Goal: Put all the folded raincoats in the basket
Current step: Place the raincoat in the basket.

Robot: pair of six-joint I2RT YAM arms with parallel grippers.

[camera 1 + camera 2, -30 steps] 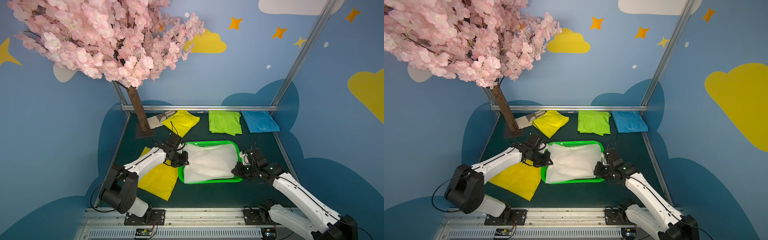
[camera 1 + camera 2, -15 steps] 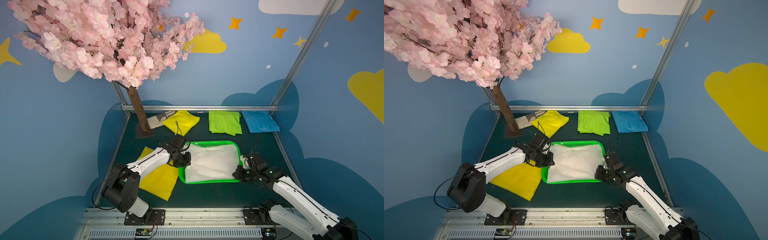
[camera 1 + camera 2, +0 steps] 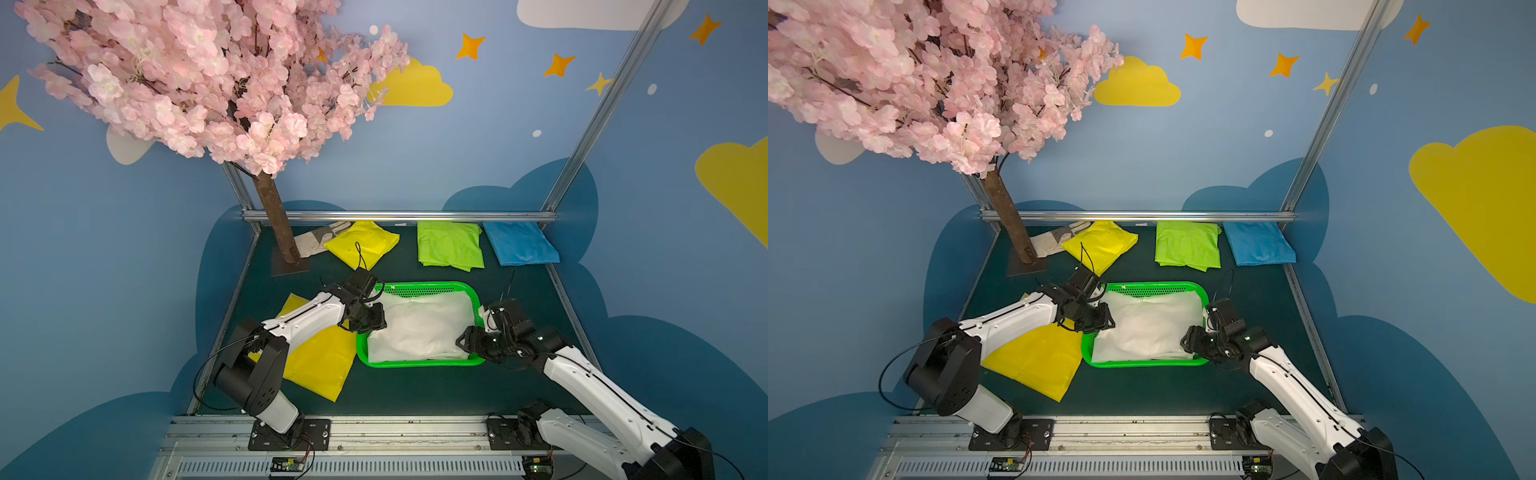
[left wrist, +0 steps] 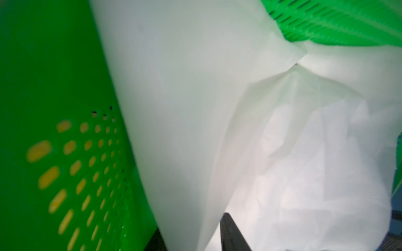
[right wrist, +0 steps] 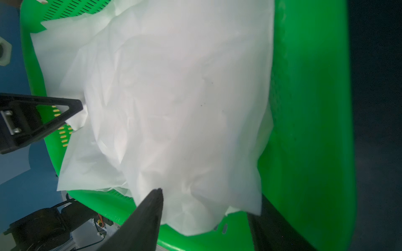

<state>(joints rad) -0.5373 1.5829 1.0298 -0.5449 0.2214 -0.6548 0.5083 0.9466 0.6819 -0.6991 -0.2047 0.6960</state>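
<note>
Right wrist view showed right gripper spread, left gripper unreadable, white raincoat lying in green basket; straight-up retreats would avoid snagging.

blue walls close the space on three sides, painted with yellow clouds, a white cloud, orange stars and darker blue cloud shapes low down. an artificial cherry tree in pink blossom stands on a flat plate at the far left corner. silver posts and a crossbar frame the dark green table top. the light looks even, perhaps from overhead.
</note>
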